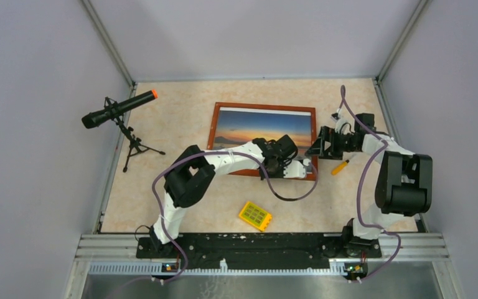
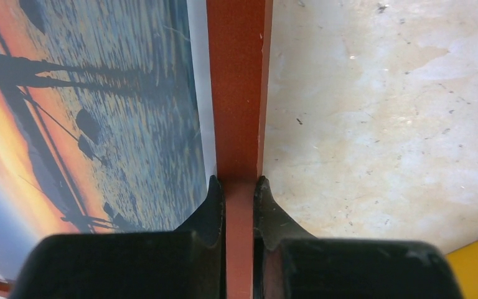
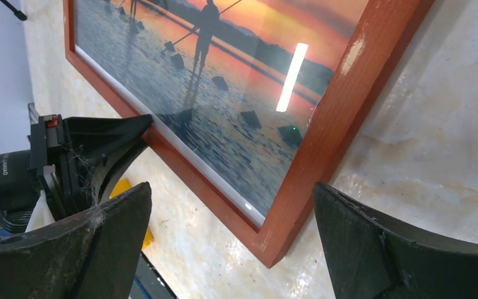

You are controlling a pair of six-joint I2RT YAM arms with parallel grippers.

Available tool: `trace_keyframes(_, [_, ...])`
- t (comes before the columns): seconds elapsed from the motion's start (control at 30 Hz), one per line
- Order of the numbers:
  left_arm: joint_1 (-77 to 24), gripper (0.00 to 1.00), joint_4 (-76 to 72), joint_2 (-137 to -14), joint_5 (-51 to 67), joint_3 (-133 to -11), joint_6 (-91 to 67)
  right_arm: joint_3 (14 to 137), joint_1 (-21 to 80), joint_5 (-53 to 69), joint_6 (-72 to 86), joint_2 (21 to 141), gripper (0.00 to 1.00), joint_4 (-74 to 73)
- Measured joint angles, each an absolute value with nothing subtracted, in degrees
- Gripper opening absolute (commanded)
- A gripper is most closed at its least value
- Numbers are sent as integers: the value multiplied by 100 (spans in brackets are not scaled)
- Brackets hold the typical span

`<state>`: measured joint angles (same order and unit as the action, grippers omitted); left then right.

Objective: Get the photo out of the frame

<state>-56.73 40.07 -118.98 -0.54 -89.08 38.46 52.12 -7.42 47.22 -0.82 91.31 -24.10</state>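
Observation:
The frame (image 1: 264, 105) lies face up on the table with its narrow reddish-brown border. The photo (image 1: 255, 128), an orange sunset over blue water, sits inside it. My left gripper (image 1: 284, 171) is shut on the frame's near border near its middle. In the left wrist view the fingertips (image 2: 215, 193) clamp the border (image 2: 239, 93), with the photo (image 2: 99, 124) to the left. My right gripper (image 1: 315, 148) is open at the frame's right edge. In the right wrist view its jaws (image 3: 231, 193) straddle the frame's near right corner (image 3: 271, 249) without touching it, and the photo (image 3: 224, 81) shows there.
A black telescope on a small tripod (image 1: 119, 109) stands at the left. A yellow block (image 1: 255, 215) lies near the front. An orange-handled tool (image 1: 341, 166) lies right of the frame. Grey walls enclose the table on three sides.

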Motion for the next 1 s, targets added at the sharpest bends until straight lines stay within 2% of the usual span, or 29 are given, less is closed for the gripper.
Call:
trace_keyframes(0.47, [-5583, 0, 4198, -11498, 370, -8903, 3743, 5210, -963, 5111, -12, 9577, 97, -2294])
trace_keyframes(0.67, [-5537, 0, 4228, -11391, 576, -8903, 3739, 5207, -978, 5701, 228, 10044, 89, -2128])
trace_keyframes(1.0, [-5513, 0, 4195, -11120, 969, -8757, 3712, 4757, -954, 6746, 1660, 10541, 74, -589])
